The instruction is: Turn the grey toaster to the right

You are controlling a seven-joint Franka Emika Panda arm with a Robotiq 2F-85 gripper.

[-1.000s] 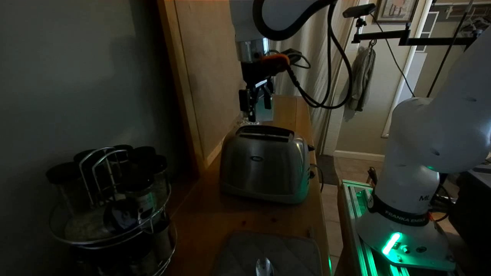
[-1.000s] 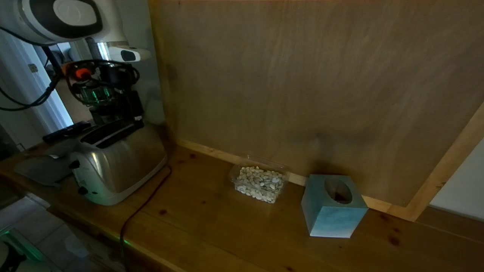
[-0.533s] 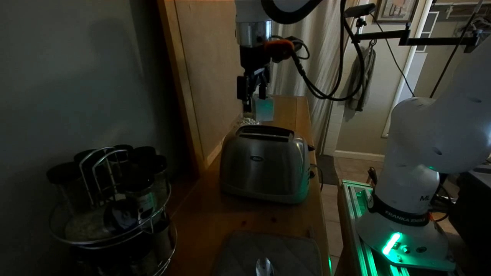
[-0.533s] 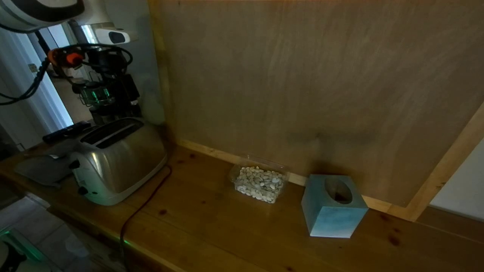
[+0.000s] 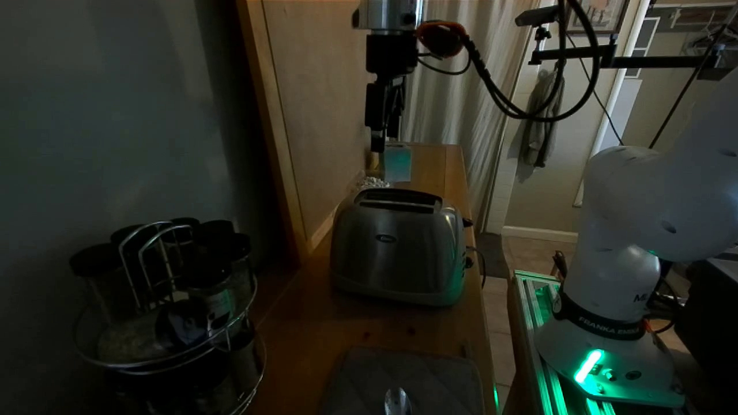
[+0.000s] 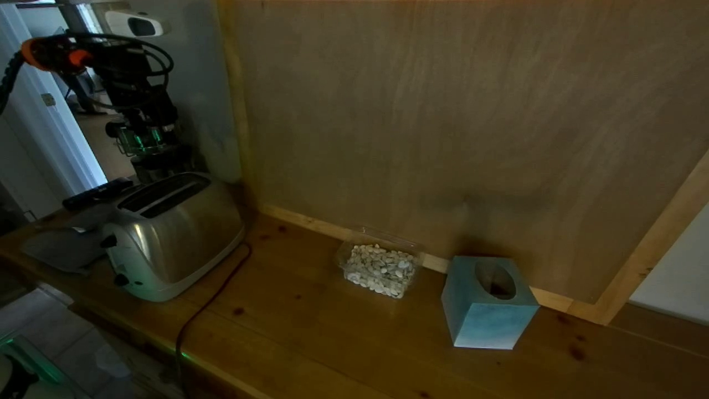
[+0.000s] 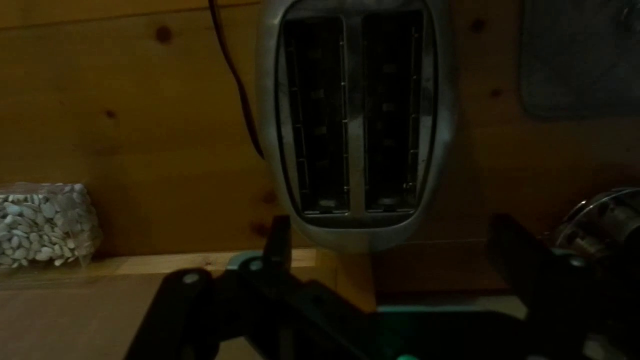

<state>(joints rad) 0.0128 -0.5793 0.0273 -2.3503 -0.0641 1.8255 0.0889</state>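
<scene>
One toaster point(image 5: 398, 265) badge point(image 5: 386, 238), exterior view only.

In an exterior view we saw the grey toaster point(image 5: 392, 253) standing on the wooden counter point(image 5: 300, 340), the gripper point(image 5: 384, 140) hanging clear of it at 12 o'clock, pointing down, and a blue box point(image 5: 398, 165) farther off, also at 12. Around the toaster we found a wire rack point(image 5: 132, 365) of dark-lidded jars point(image 5: 218, 304) at 8 o'clock, a quilted mat point(image 5: 441, 383) bearing a spoon point(image 5: 397, 402) at 6, and the white robot base point(image 5: 611, 346) with its green light point(image 5: 588, 366) at 4.
</scene>
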